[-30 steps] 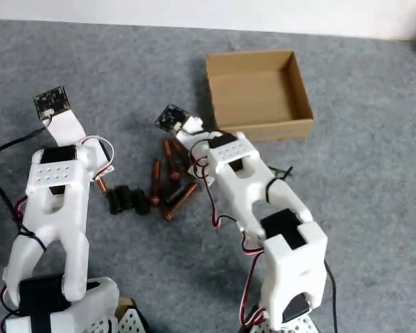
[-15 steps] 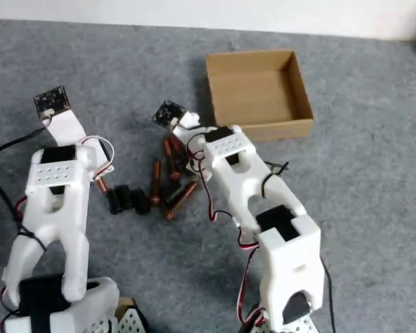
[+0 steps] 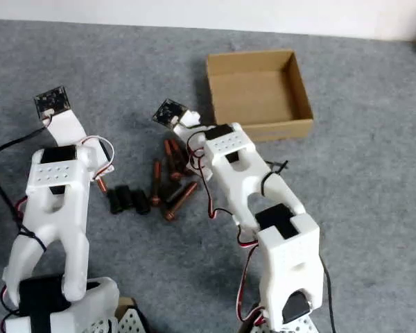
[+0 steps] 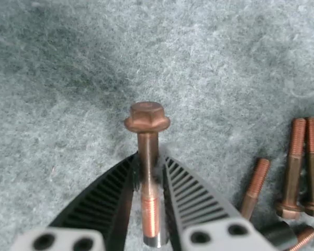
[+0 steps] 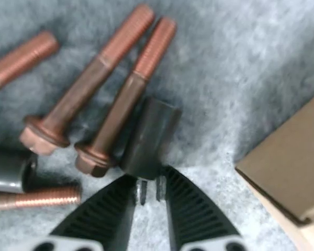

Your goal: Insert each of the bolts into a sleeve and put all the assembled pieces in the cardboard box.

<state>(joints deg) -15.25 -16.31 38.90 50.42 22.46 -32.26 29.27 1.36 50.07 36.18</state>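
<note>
- Cardboard box stands open-topped at the far side of the table. Its near left corner is close to your right arm's wrist, and in the right wrist view a corner of it sits near the fingers.
- Your grey felt table cover leaves wide open room to the right of the box and the right arm, and more at the far left.
- Your left arm and right arm flank the heap of parts lying between them.
- Your left gripper is clenched on a copper bolt by the shank. The hex head points away from the wrist, with bare cover behind it.
- Your right gripper has its fingers drawn almost together with nothing between them, the tips right at the end of a dark sleeve.
- Loose bolts crowd that sleeve; two lie alongside it, the nearer one touching.
- Three more sleeves lie side by side near your left arm.
</note>
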